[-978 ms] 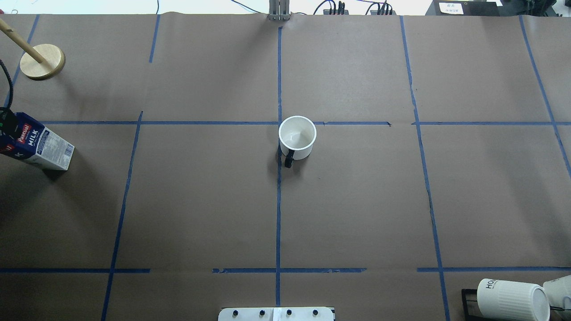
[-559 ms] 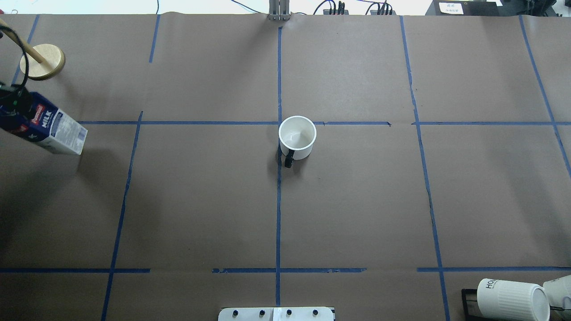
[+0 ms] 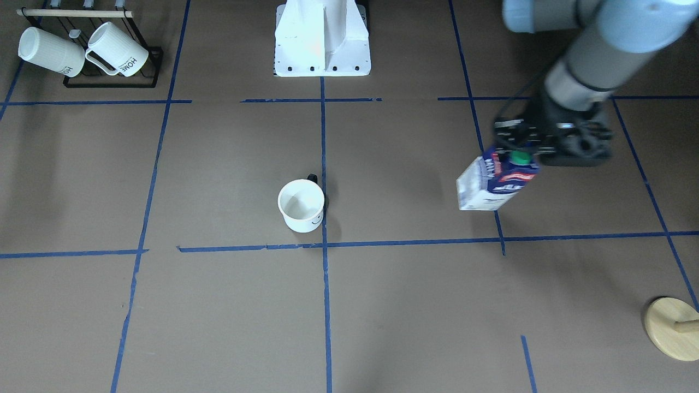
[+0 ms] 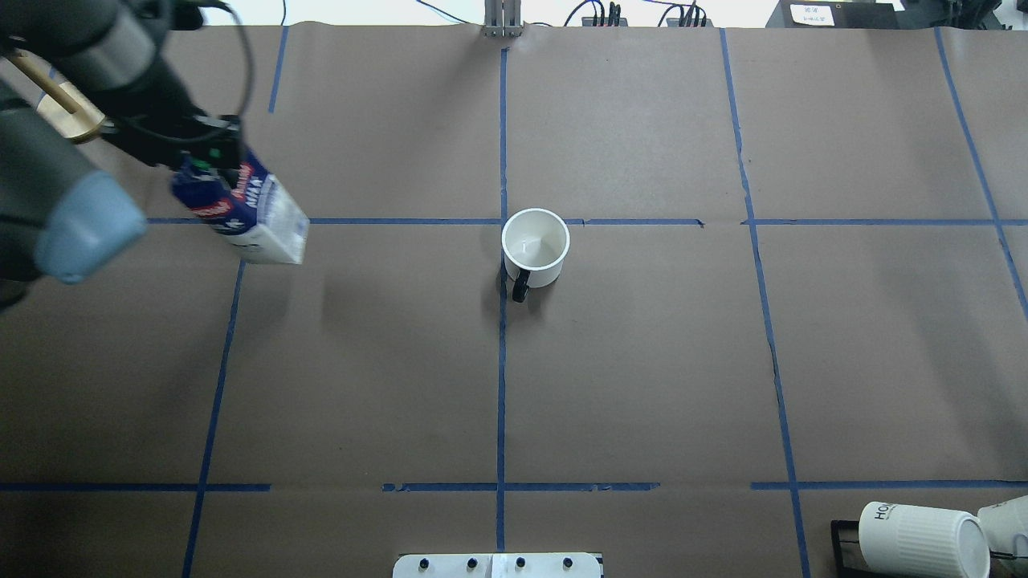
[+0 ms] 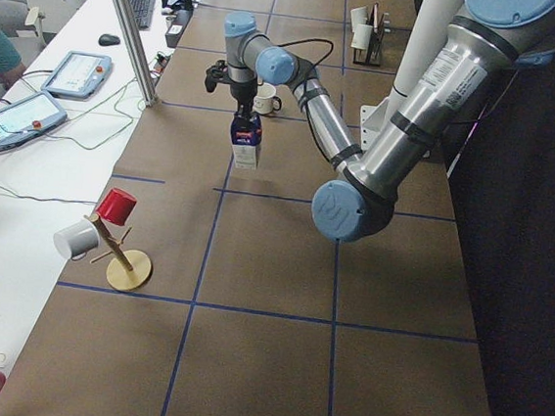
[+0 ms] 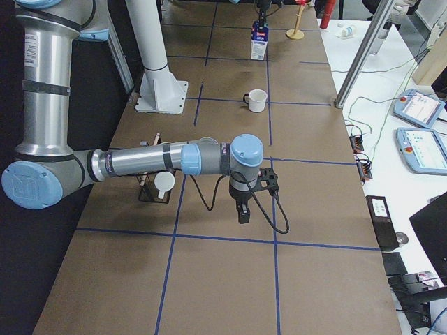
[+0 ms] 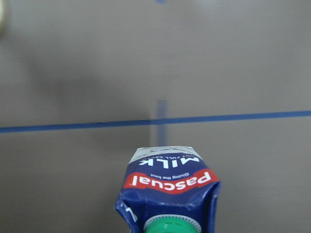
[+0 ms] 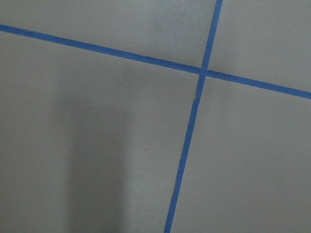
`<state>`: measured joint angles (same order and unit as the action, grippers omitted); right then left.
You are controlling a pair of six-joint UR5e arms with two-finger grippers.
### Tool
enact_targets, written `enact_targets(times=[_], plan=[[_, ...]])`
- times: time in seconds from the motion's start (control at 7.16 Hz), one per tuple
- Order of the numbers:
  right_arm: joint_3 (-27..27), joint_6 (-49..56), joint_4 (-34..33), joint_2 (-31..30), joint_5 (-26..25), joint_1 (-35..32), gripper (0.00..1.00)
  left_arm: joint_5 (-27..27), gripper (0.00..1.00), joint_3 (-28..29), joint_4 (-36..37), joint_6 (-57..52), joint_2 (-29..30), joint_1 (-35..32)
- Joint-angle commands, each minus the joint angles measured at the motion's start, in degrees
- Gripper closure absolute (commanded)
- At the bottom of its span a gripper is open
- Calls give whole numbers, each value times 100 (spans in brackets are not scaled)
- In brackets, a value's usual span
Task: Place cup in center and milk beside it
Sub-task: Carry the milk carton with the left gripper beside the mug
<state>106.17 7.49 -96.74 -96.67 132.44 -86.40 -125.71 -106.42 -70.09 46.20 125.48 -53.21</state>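
One cup (image 4: 536,247) stands just beside the center (image 4: 502,221), its handle toward the robot, so we judge that half done. One milk (image 4: 257,217) hangs from the left tool (image 4: 207,160), which clamps its top, well apart from the cup and seemingly off the worktop (image 4: 642,385), ready for carrying across. The right tool (image 6: 242,213) hovers far off; we cannot tell its opening. Two ribbed mugs (image 3: 52,52) lie on one rack (image 3: 109,83).

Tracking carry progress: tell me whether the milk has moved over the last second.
Yes. In the overhead view the milk has travelled right from the view's left edge toward the cup.
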Motion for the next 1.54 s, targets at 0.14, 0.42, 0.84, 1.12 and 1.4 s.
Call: enact_targets(times=[0.14, 0.42, 0.84, 1.12, 1.4], plan=[[-9, -10, -3, -9, 1, 0, 1, 521, 68, 1314, -66, 1014, 1591, 934], [-52, -2, -3, -27, 1, 0, 1, 529, 68, 1683, -966, 1556, 1690, 1232], [-44, -19, -3, -27, 1, 0, 1, 722, 42, 2134, -1147, 1656, 2007, 1313], [-44, -28, -3, -27, 1, 0, 1, 1047, 12, 2134, -1130, 1656, 1972, 1461], [-44, -37, -3, -27, 18, 0, 1, 1083, 0, 2038, -1077, 1621, 1981, 1436]])
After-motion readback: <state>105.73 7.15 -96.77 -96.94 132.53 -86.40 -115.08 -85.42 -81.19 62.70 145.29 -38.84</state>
